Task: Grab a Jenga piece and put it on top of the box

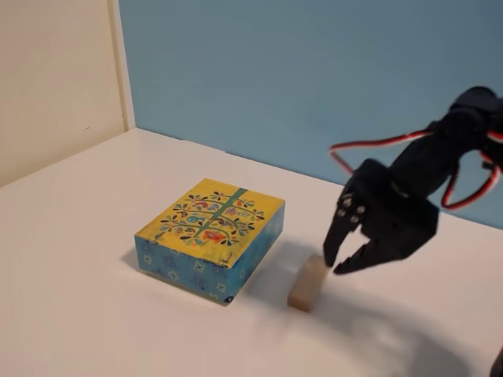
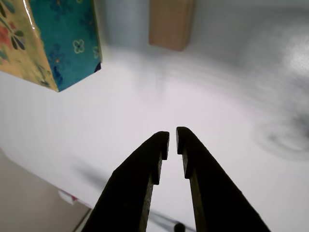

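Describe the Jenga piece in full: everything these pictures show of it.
The Jenga piece is a small, plain, light-tan block that looks like unfinished wood, elongated and unmarked. It lies flat on the white table, just right of the box in the fixed view, with a gap between them. The gripper hangs just above its far end; contact cannot be confirmed. In the wrist view only one end shows at the top edge, ahead of the nearly closed, empty jaws.
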`<state>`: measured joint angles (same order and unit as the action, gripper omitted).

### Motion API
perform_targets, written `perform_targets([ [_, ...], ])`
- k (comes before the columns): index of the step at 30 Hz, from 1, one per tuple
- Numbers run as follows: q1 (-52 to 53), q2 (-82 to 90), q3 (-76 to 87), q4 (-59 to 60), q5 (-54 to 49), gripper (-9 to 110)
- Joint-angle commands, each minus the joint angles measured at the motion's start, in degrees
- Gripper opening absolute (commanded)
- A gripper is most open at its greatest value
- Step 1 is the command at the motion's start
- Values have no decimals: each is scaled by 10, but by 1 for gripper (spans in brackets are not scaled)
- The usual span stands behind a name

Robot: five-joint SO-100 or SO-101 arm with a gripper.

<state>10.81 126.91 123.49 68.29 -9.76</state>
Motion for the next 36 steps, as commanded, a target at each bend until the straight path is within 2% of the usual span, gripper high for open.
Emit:
perform_targets([
  [1, -21, -2, -24, 3, -11, 0],
  [13, -58, 3, -54, 5, -43, 0],
  [36, -21, -93, -111, 5, -49, 0],
])
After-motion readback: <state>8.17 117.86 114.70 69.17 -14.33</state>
